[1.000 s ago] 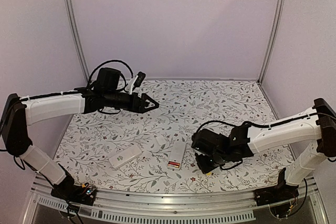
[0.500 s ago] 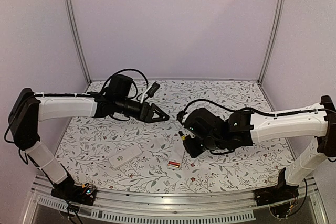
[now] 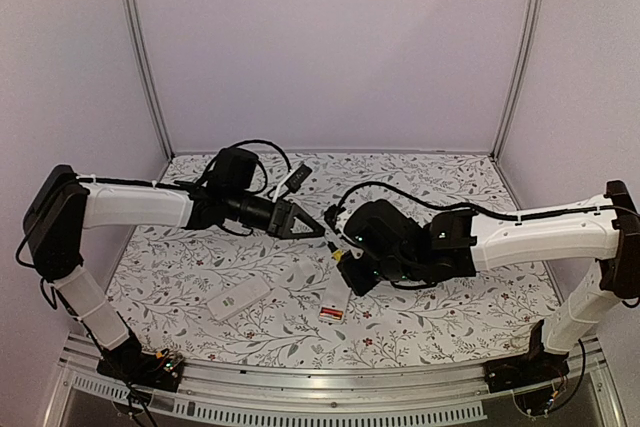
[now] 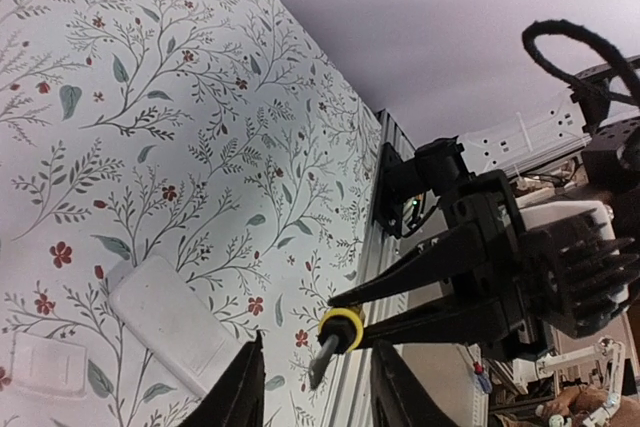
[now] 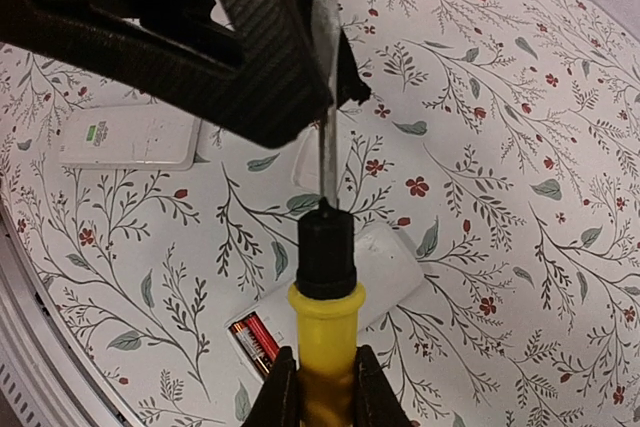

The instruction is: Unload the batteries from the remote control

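Black fingers of the left gripper [image 4: 314,352] are getting cropped at the bottom edge of the left wrist view. We are seeing them standing well apart with nothing between them. The screwdriver [image 4: 322,359] tip is hanging beyond, in line with the gap. Past the table [image 4: 150,97] edge everything is looking cluttered and hard to read.

In the right wrist view the left gripper's black body is filling the upper left and hiding the table behind it. The screwdriver shaft is running up against that body, and we cannot tell if they are touching. The right gripper [image 5: 324,402] is cut off at the bottom, with only two finger stubs showing, and it is clamping the yellow handle tight. In the top view its jaws are sitting under its own wrist, and we are making out only a speck of yellow there.

The batteries [image 5: 255,342] are sitting in the open bay at the near end of the remote [image 5: 395,272]. The remote is lying flat on the floral table, just below the screwdriver. The batteries are showing red-orange with pale ends, lying side by side. We are counting two, but not surely, since the handle is covering part of the bay. From the top they are reading as one small red patch.

A cover [image 5: 300,159] is lying partly hidden behind the shaft. A white device [image 5: 130,137] with a green mark is lying further left, apart from the remote.
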Available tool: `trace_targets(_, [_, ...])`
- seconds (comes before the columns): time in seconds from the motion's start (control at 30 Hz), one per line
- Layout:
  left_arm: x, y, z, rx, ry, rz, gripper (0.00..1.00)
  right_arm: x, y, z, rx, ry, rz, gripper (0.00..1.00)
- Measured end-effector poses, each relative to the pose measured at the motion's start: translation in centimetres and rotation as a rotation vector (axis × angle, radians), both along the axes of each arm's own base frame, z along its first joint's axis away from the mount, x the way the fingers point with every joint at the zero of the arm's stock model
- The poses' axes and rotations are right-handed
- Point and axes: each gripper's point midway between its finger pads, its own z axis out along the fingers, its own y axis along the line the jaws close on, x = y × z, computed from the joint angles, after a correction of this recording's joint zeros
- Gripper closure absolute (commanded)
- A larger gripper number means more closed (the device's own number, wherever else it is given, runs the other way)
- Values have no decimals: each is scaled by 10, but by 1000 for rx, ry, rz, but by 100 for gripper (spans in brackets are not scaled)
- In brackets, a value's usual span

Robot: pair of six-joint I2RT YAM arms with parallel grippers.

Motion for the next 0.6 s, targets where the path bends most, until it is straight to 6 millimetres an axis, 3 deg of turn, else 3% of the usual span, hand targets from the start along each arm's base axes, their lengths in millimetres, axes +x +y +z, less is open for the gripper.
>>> trace_targets(0.07, [-1,-1,0,-5,5,-5,66,0,1,0,-1,-4,5,100])
trace_targets(0.23, [-3,-2,3,-18,17,-15,87,0,4,1,5,-10,20,100])
trace_targets(0.37, [-5,-2,3,-28,24,-25,91,0,6,3,12,-18,31,100])
trace_targets(0.43, [-6,-2,2,-31,29,-31,99,1,7,4,14,-21,33,100])
trace_targets(0.57, [-8,-3,3,-39,39,-38,100,2,7,3,10,-26,31,99])
trace_targets(0.6, [-7,-3,3,-39,41,-37,100,2,7,2,9,-29,28,92])
